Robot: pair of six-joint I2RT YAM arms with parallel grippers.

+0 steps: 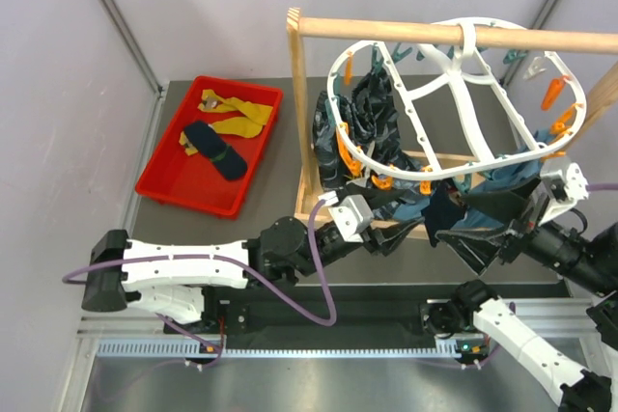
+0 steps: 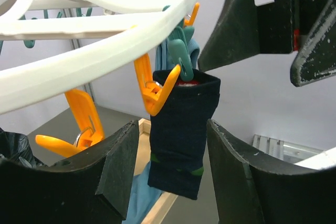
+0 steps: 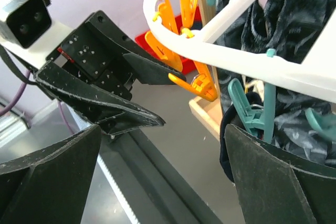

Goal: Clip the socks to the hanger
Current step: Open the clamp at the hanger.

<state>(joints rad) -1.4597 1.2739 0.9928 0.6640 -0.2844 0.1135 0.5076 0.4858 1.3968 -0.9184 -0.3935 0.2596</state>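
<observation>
The white hanger [image 1: 499,98] hangs from a wooden rod. One navy sock [image 2: 181,129] with green marks hangs from a teal peg [image 2: 180,56] on the hanger's rim [image 2: 105,56]. My left gripper [image 2: 172,129] is open, with a finger on each side of that sock and not touching it. My right gripper [image 3: 163,132] is open and empty, just beside the same teal peg [image 3: 247,111] and facing the left gripper. Both grippers, the left [image 1: 410,224] and the right [image 1: 473,229], sit under the hanger's near rim. Yellow socks [image 1: 237,115] and another navy sock [image 1: 214,147] lie in a red tray [image 1: 188,202].
The wooden rack's rod [image 1: 386,31] and post [image 1: 299,113] carry the hanger. A large dark patterned cloth [image 1: 372,113] and a teal-blue cloth [image 2: 139,200] hang from it. Orange pegs [image 2: 84,114] hang beside the left gripper. The rack's wooden base [image 2: 157,208] is below.
</observation>
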